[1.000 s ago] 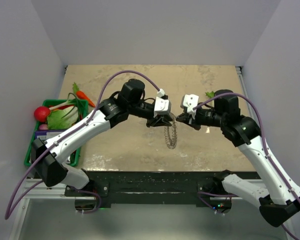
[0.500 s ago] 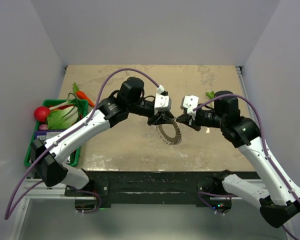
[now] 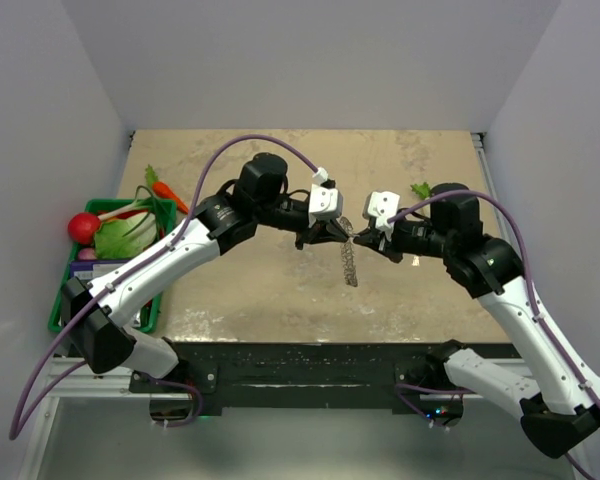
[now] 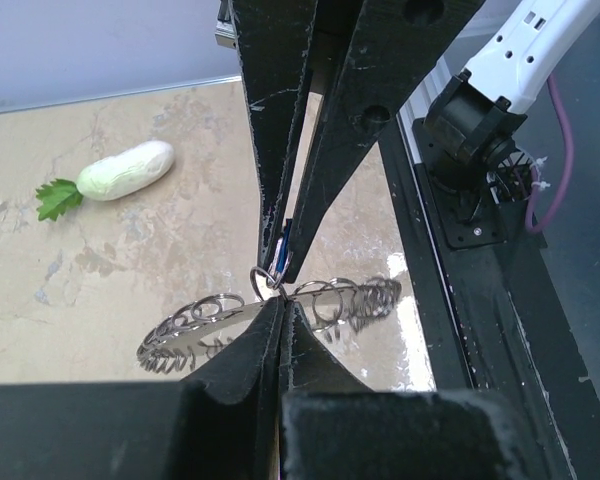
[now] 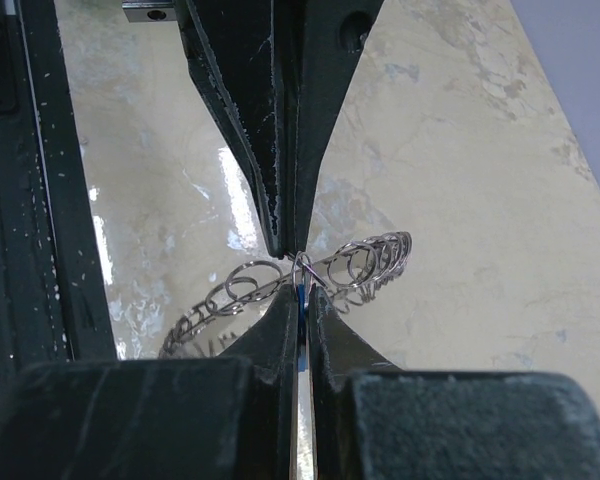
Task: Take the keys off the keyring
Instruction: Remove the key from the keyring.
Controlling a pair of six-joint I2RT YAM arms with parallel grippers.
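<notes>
The keyring (image 3: 349,262), a grey loop of small coiled rings, hangs edge-on above the table between my two grippers. My left gripper (image 3: 332,233) is shut, and its tips (image 4: 281,304) pinch the loop's band (image 4: 195,318). My right gripper (image 3: 360,236) faces it tip to tip and is shut on the key. The key's blue head (image 5: 300,297) shows between the right gripper's fingers. A small split ring joins the key to the keyring (image 5: 230,290) right at the tips. From the left wrist, the blue of the key (image 4: 285,243) shows between the opposite fingers.
A white radish (image 4: 127,170) with green leaves lies on the table beyond the grippers. A green bin (image 3: 70,290) of vegetables stands at the left edge, with a carrot (image 3: 168,192) behind it. The black rail (image 3: 310,360) runs along the near edge.
The left gripper's jaws have closed on the keyring. The loop, spread wide half a second ago, now hangs narrow and edge-on. The right gripper has stayed shut in place.
</notes>
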